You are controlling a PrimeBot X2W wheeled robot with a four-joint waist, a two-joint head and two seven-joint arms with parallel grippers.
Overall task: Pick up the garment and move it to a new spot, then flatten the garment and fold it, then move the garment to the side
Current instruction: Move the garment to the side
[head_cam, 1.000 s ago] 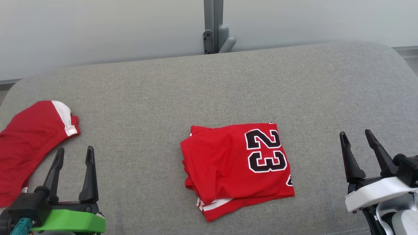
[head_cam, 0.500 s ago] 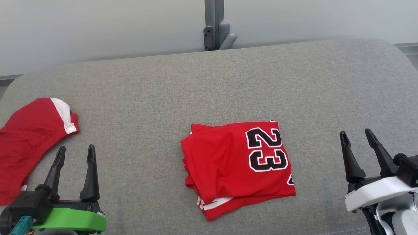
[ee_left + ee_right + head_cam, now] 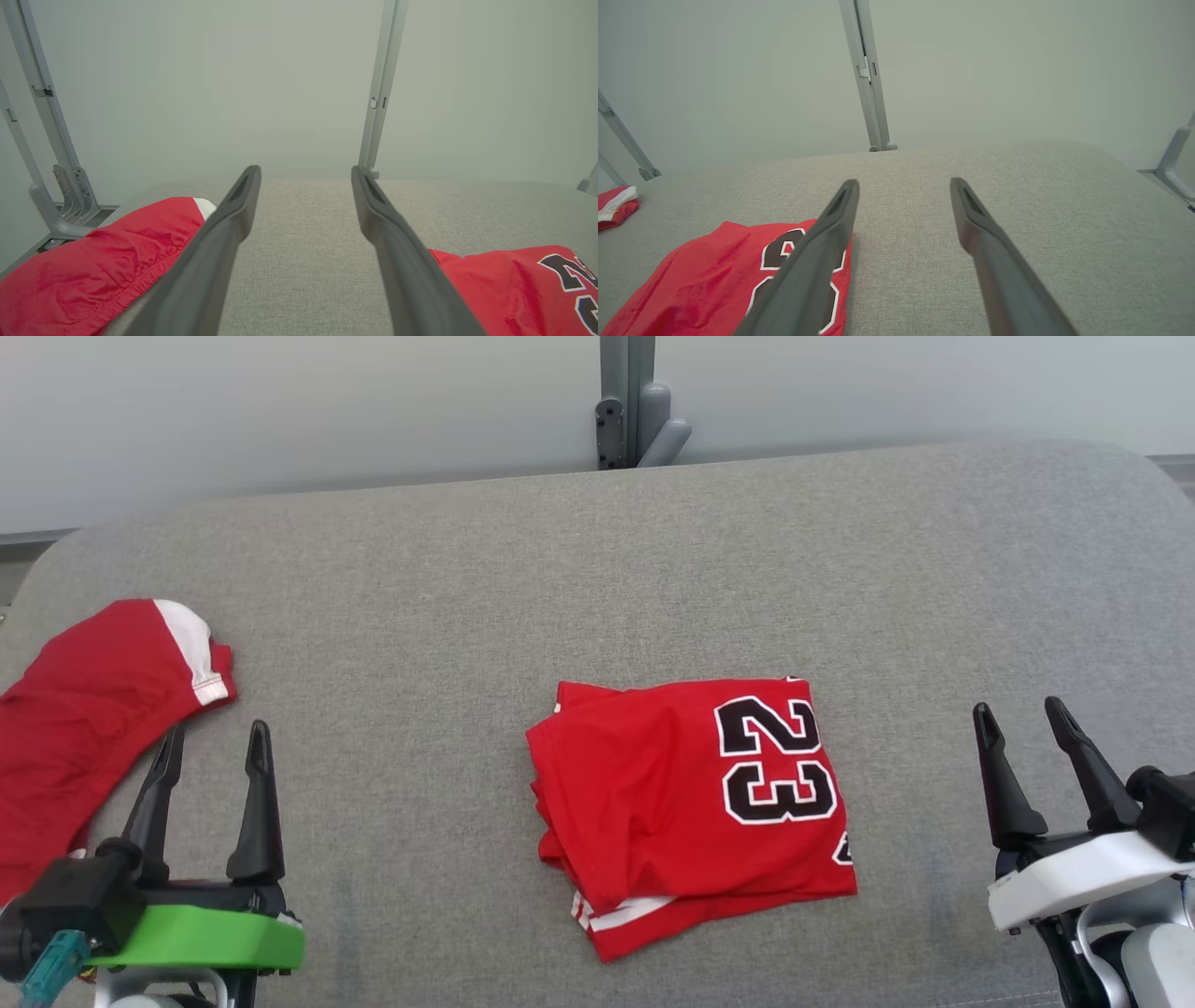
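A red garment (image 3: 686, 807) with a black "23" lies folded into a rough square near the middle of the grey padded surface (image 3: 597, 579). It also shows at the lower right of the left wrist view (image 3: 509, 289) and the lower left of the right wrist view (image 3: 714, 284). My left gripper (image 3: 213, 747) stands open at the lower left, well apart from the garment, with nothing between its fingers (image 3: 233, 219). At the lower right my right gripper (image 3: 1019, 719) is open too and holds nothing; its fingers (image 3: 976, 219) point over bare fabric beside the garment.
A second red garment (image 3: 89, 709) with a white band lies crumpled at the left edge, just beside my left gripper. A grey metal post (image 3: 627, 401) rises behind the surface against a pale wall. The surface's rounded corners fall away at both far sides.
The whole picture has shifted a little right and up, so the camera has moved. Both grippers stay open and the garment lies as before.
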